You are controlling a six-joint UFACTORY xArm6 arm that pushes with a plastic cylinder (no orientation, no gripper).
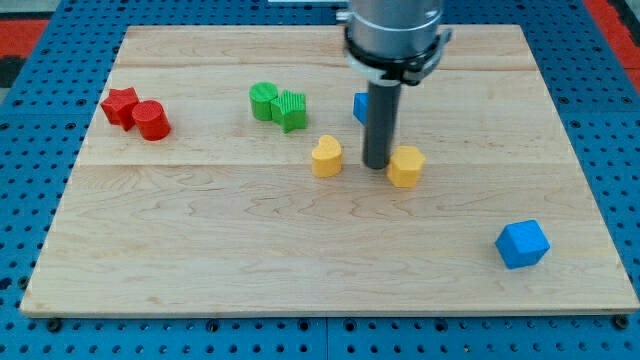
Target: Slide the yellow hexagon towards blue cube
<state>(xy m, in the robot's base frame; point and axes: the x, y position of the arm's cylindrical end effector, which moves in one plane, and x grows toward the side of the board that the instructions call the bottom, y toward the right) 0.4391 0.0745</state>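
Observation:
The yellow hexagon (406, 166) lies a little right of the board's middle. My tip (377, 164) stands right at its left side, touching or nearly so. The blue cube (522, 244) sits at the view's lower right, well apart from the hexagon. A yellow heart-shaped block (326, 156) lies to the left of my tip, apart from it.
A blue triangular block (359, 106) is partly hidden behind the rod. A green cylinder (264, 101) and a green star (291, 109) touch at upper middle. A red star (120, 104) and a red cylinder (152, 121) sit at upper left. The wooden board (200, 250) lies on blue pegboard.

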